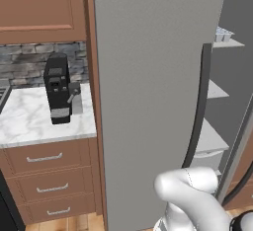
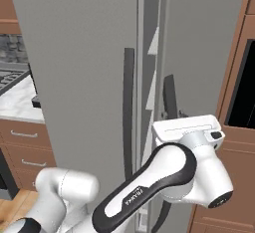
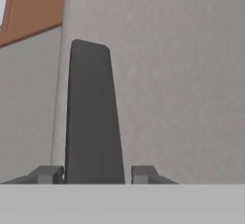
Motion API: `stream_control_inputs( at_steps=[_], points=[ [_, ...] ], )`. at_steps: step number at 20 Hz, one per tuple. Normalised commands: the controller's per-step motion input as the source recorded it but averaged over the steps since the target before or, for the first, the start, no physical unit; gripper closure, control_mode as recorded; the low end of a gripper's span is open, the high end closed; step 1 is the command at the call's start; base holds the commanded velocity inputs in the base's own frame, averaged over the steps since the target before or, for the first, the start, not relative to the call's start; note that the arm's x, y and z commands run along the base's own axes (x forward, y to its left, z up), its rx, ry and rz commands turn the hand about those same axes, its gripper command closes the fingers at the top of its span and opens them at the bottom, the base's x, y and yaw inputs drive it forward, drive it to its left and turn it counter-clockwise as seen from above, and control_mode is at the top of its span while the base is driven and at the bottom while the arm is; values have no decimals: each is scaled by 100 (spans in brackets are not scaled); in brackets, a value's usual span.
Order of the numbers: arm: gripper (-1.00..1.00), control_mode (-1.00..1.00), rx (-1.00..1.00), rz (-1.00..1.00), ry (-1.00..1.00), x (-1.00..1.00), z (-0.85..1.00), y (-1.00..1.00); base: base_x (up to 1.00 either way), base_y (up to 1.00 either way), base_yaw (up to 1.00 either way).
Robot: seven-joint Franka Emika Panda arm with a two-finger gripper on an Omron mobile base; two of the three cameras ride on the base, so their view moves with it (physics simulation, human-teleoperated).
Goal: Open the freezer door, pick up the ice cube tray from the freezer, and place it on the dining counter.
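The freezer door [image 2: 209, 53] is the grey panel on the right and it stands slightly ajar. My gripper [image 2: 174, 116] is at its dark vertical bar handle [image 2: 169, 95], about halfway up. In the hand view the handle [image 3: 91, 113] runs up between my fingertips [image 3: 48, 174], and my gripper [image 3: 95, 174] is shut on it. Through the gap I see the freezer's pale shelves [image 1: 213, 138]. The ice cube tray [image 1: 223, 34] lies on the top shelf. The dining counter is out of view.
A second grey door [image 1: 148, 96] with its own dark handle [image 1: 197, 116] stands left of the gap. Left of that, a small marble counter [image 1: 29, 121] carries a black coffee machine [image 1: 59, 89] over wooden drawers [image 1: 47, 158]. A brown wooden cabinet [image 2: 241, 127] flanks the right side.
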Motion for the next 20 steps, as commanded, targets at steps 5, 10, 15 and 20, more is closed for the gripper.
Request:
stream_control_inputs(
  at_steps=[5,10,15,20],
  points=[
    [-100,-100,0,0,0,-1,0,-4,0,0,0],
    [-100,-100,0,0,0,-14,0,0,0,0,0],
    [-100,-100,0,-6,-1,-80,12,-2,0,0,0],
    [-100,-100,-6,-13,-11,-100,11,13,0,0,0]
  ],
)
